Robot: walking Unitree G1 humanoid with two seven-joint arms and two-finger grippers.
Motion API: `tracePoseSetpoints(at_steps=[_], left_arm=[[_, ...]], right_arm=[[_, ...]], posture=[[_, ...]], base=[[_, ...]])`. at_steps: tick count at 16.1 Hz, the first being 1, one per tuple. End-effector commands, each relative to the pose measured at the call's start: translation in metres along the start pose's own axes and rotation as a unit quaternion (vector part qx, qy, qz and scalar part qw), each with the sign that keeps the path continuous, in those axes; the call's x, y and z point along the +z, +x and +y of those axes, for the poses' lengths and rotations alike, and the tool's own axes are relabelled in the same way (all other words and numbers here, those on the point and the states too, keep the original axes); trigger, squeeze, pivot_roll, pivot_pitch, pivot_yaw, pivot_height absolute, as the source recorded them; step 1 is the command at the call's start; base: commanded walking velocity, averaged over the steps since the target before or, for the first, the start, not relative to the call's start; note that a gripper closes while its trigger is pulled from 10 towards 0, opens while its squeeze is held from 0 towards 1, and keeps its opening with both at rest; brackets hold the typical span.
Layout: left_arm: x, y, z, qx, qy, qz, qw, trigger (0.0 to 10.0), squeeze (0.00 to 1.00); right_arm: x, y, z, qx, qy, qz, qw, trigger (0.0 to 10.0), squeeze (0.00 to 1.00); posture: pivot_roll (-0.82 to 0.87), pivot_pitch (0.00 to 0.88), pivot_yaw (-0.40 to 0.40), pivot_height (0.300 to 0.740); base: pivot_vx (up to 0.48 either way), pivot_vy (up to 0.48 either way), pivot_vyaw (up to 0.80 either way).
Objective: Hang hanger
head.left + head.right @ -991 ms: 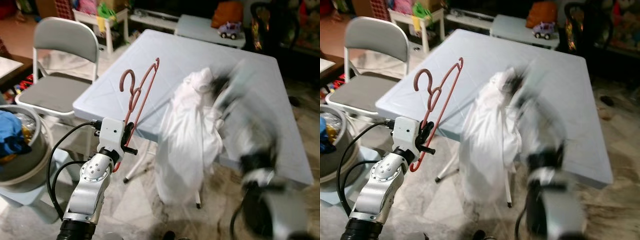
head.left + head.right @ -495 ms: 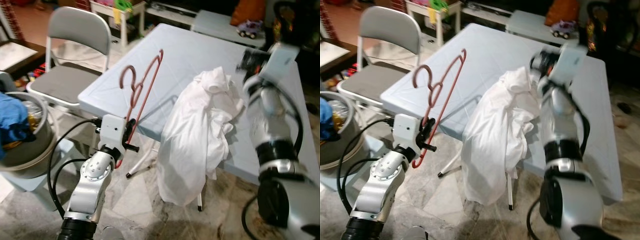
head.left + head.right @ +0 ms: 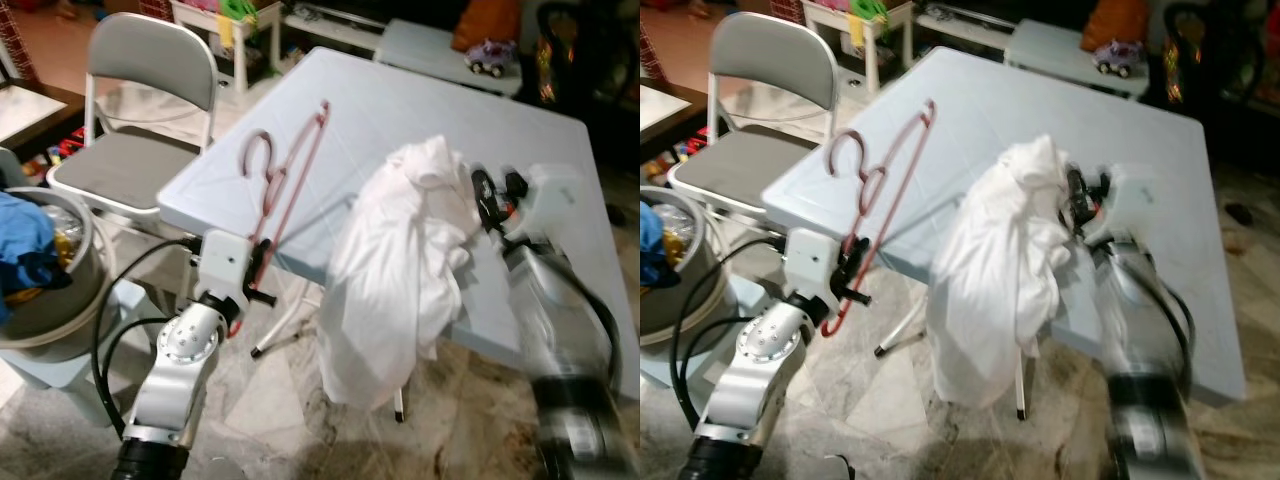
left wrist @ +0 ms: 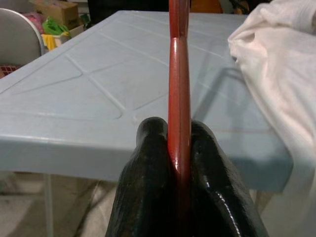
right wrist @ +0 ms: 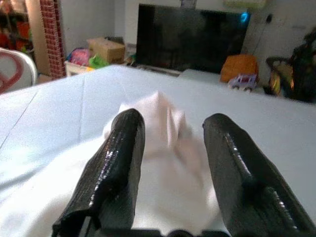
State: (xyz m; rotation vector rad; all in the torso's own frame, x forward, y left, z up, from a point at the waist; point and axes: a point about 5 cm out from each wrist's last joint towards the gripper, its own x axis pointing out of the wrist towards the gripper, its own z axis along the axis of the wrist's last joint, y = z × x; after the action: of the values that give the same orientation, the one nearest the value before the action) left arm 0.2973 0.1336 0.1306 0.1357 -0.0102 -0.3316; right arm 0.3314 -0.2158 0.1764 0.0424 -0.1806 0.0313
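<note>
A pinkish-red hanger (image 3: 281,187) stands upright in front of the pale blue table (image 3: 420,110), hook at the top. My left gripper (image 3: 256,270) is shut on its lower bar, the red bar (image 4: 178,123) pinched between the black fingers (image 4: 148,163). A white shirt (image 3: 400,270) lies bunched on the table's near edge and drapes down over it. My right gripper (image 3: 493,192) is open just right of the shirt's top; in the right wrist view its fingers (image 5: 118,158) straddle the raised white fold (image 5: 158,116).
A grey folding chair (image 3: 140,130) stands left of the table. A round basket (image 3: 40,270) with blue clothes sits at the far left. A second small table with a toy car (image 3: 490,55) and a dark TV (image 5: 190,37) stand behind.
My right arm has shifted a little beside the shirt's top, and its fingers have opened. The left gripper keeps the hanger in the same pose. The camera has shifted slightly.
</note>
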Motion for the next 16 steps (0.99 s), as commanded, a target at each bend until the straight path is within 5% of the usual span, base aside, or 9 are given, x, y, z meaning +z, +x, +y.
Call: tracePoseSetpoints(at_steps=[1, 9, 12, 13, 14, 15, 16], left_arm=[[-0.007, -0.004, -0.004, -0.022, 0.007, 0.014, 1.0, 10.0, 0.0], [-0.007, 0.0, -0.006, -0.023, -0.002, 0.016, 1.0, 10.0, 0.0], [-0.007, 0.001, -0.003, -0.022, 0.001, 0.017, 1.0, 10.0, 0.0], [-0.006, 0.002, -0.003, -0.022, 0.002, 0.017, 1.0, 10.0, 0.0], [-0.006, 0.002, -0.002, -0.021, 0.002, 0.017, 1.0, 10.0, 0.0], [-0.007, 0.001, -0.001, -0.019, 0.002, 0.019, 1.0, 10.0, 0.0], [-0.008, 0.0, -0.002, -0.019, 0.001, 0.02, 1.0, 10.0, 0.0]], right_arm=[[0.009, -0.012, -0.004, 0.026, 0.005, 0.009, 1.0, 10.0, 1.0], [-0.001, -0.063, -0.001, 0.158, 0.029, 0.146, 0.976, 10.0, 1.0], [-0.021, -0.067, 0.009, 0.142, 0.072, 0.172, 0.972, 10.0, 1.0], [-0.028, -0.067, 0.014, 0.129, 0.073, 0.183, 0.972, 10.0, 0.93], [-0.032, -0.067, 0.022, 0.123, 0.084, 0.181, 0.972, 10.0, 0.32], [-0.036, -0.065, 0.027, 0.097, 0.079, 0.18, 0.976, 10.0, 0.0], [-0.041, -0.063, 0.029, 0.063, 0.072, 0.181, 0.979, 10.0, 0.0]], posture=[[0.29, 0.099, -0.151, 0.74], [0.26, 0.092, -0.132, 0.74], [0.26, 0.094, -0.13, 0.74], [0.26, 0.096, -0.129, 0.74], [0.26, 0.096, -0.129, 0.74], [0.27, 0.098, -0.129, 0.74], [0.27, 0.1, -0.128, 0.74]], base=[[0.0, 0.0, 0.0], [0.0, 0.0, 0.0], [0.0, 0.0, 0.0], [0.0, 0.0, 0.0], [0.0, 0.0, 0.0], [0.0, 0.0, 0.0], [0.0, 0.0, 0.0]])
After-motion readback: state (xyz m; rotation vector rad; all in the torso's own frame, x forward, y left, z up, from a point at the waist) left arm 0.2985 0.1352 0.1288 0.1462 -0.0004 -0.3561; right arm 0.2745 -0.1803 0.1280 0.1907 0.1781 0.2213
